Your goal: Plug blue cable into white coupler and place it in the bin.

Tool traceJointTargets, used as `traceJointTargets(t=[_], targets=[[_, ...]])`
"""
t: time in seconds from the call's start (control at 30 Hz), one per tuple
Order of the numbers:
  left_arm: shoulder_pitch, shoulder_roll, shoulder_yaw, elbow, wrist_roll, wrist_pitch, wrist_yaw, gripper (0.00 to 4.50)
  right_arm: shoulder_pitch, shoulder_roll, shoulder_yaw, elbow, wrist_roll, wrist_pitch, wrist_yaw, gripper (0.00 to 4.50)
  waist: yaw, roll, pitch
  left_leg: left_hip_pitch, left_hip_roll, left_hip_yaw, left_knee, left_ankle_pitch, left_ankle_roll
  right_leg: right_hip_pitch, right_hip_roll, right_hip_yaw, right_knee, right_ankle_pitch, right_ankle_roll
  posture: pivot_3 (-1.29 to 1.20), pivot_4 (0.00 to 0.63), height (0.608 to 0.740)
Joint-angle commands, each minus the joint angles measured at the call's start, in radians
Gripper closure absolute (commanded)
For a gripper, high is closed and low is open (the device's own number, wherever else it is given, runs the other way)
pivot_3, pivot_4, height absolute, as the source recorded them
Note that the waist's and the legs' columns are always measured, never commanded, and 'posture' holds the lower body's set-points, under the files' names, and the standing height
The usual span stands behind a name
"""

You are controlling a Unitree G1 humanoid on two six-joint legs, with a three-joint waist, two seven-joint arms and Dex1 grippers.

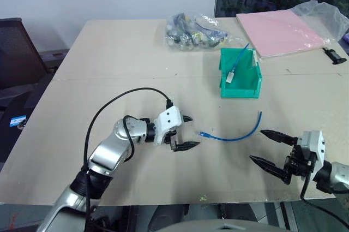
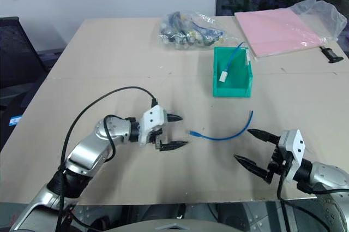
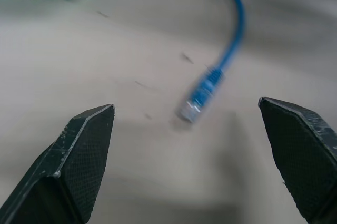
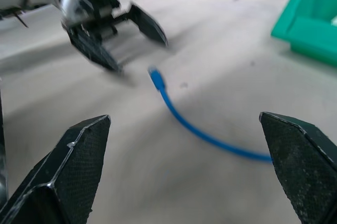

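Blue cable [image 1: 233, 134] loose on the tabletop [image 1: 109, 68], curved in a shallow arc, lying between the two grippers and well short of the bin [image 1: 240, 85]. One clear plug end pointing toward the left gripper [image 1: 187, 132], the other end curling up toward the bin side.

Left gripper spread wide, nothing between the fingers. Hovering just beside the near plug, tips aimed along the table at it; in the left wrist view the plug [image 3: 190, 109] sits framed in the gap between the two pads. Placement reads as a line-up for a pinch on the plug end, likely because that end is what has to go into the socket.

Right gripper [image 1: 265, 147] also fully spread and empty, low over the table near the cable's far end, fingers pointing toward the cable's middle. Probably staged to steady or take the other end.

Teal bin upright, already holding another blue cable [image 1: 239, 57] leaning against its back wall with a white coupler [image 1: 230, 77] on its lower end. No separate loose coupler made out on the table.

Clear bag of mixed cables [image 1: 193, 31] and pink folder [image 1: 281, 31] at the far edge, well apart, not in play.

Judgement: approach stage; no grasp made yet.
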Motion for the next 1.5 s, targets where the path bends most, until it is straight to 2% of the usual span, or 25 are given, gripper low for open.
traceJointTargets(t=[0.03, 0.37, 0.47, 0.63, 0.73, 0.77, 0.9, 1.07, 1.13, 1.2, 1.37, 1.5], targets=[[-0.069, 0.014, -0.02, 0.069, 0.034, -0.073, -0.089, 0.0, -0.009, -0.004, -0.011, -0.027, 0.008, 0.005, -0.004, 0.02, 0.002, -0.001, 0.0, 0.0, 0.0, 0.0, 0.0, 0.0, 0.0, 0.0, 0.0, 0.0, 0.0, 0.0, 0.0, 0.0, 0.15, 0.74], [-0.184, -0.086, -0.087, 0.24, 0.112, -0.175, -0.168, 0.0, -0.005, 0.03, -0.002, -0.011, -0.035, -0.028, -0.027, 0.02, 0.002, -0.002, 0.001, -0.002, -0.001, 0.0, 0.002, 0.0, 0.0, 0.0, 0.0, -0.001, 0.001, 0.0, 0.0, 0.0, 0.15, 0.74], [-0.194, -0.104, -0.09, 0.263, 0.121, -0.192, -0.182, 0.78, 0.002, 0.038, 0.0, -0.013, -0.043, -0.034, -0.03, 0.0, 0.001, -0.002, 0.001, -0.001, -0.001, -0.001, 0.003, 0.0, 0.0, -0.001, 0.0, -0.001, 0.001, 0.0, 0.0, 0.0, 0.15, 0.74], [-0.207, -0.093, -0.104, 0.314, 0.156, -0.247, -0.227, 3.07, 0.012, 0.049, -0.004, -0.015, -0.058, -0.042, -0.036, 0.0, 0.0, -0.002, 0.001, -0.002, -0.001, -0.001, 0.004, 0.0, 0.0, 0.0, 0.001, -0.001, 0.002, 0.0, 0.0, 0.0, 0.15, 0.74], [-0.212, -0.09, -0.097, 0.332, 0.16, -0.262, -0.243, 4.26, 0.012, 0.052, -0.004, -0.013, -0.064, -0.046, -0.038, 0.0, -0.001, -0.002, 0.001, -0.001, -0.001, -0.001, 0.005, 0.0, 0.0, 0.0, 0.001, 0.0, 0.002, 0.0, 0.0, 0.0, 0.15, 0.74], [-0.212, -0.091, -0.095, 0.336, 0.158, -0.264, -0.25, 4.47, 0.011, 0.053, -0.003, -0.012, -0.066, -0.046, -0.038, 0.0, -0.002, -0.002, 0.001, -0.001, -0.001, -0.001, 0.005, 0.0, 0.0, 0.0, 0.001, 0.0, 0.002, 0.0, 0.0, 0.0, 0.15, 0.74], [-0.205, -0.128, -0.055, 0.309, 0.08, -0.182, -0.254, 4.47, 0.006, 0.068, 0.012, -0.038, -0.033, 0.019, -0.084, 0.0, -0.003, -0.002, 0.001, -0.001, 0.0, -0.001, 0.005, 0.0, 0.0, 0.0, 0.001, 0.0, 0.002, 0.0, 0.0, 0.0, 0.15, 0.74], [-0.199, -0.246, 0.103, 0.177, -0.247, 0.291, -0.181, 4.47, 0.009, 0.068, 0.017, -0.18, 0.317, 0.32, -0.231, 0.0, -0.001, -0.002, 0.001, -0.006, 0.0, -0.004, 0.009, 0.0, 0.0, -0.002, 0.0, -0.002, 0.003, 0.0, 0.0, 0.0, 0.15, 0.74], [-0.192, -0.268, 0.152, 0.13, -0.356, 0.443, -0.155, 4.47, -0.006, 0.069, 0.026, -0.213, 0.416, 0.388, -0.281, 0.0, -0.001, -0.002, 0.001, -0.014, 0.0, -0.009, 0.015, 0.0, 0.0, -0.007, 0.001, -0.004, 0.005, 0.002, 0.001, 0.0, 0.15, 0.74], [-0.182, -0.289, 0.193, 0.098, -0.453, 0.561, -0.13, 4.47, -0.053, 0.097, 0.043, -0.214, 0.48, 0.422, -0.342, 0.0, -0.005, -0.002, 0.001, -0.013, -0.001, -0.009, 0.015, 0.0, 0.0, -0.007, 0.0, -0.004, 0.006, 0.002, 0.001, 0.0, 0.15, 0.74], [-0.176, -0.34, 0.269, 0.061, -0.591, 0.712, -0.047, 4.47, -0.201, 0.179, 0.071, -0.175, 0.554, 0.458, -0.483, 0.0, -0.015, -0.002, 0.0, -0.013, -0.001, -0.009, 0.015, 0.0, 0.0, -0.007, 0.0, -0.004, 0.007, 0.003, 0.001, 0.0, 0.15, 0.74], [-0.173, -0.359, 0.282, 0.046, -0.635, 0.748, -0.012, 4.47, -0.272, 0.238, 0.111, -0.157, 0.578, 0.475, -0.545, 0.0, -0.018, -0.002, 0.0, -0.013, -0.001, -0.009, 0.016, 0.001, -0.001, -0.007, 0.001, -0.006, 0.007, 0.003, 0.001, 0.0, 0.15, 0.74]])
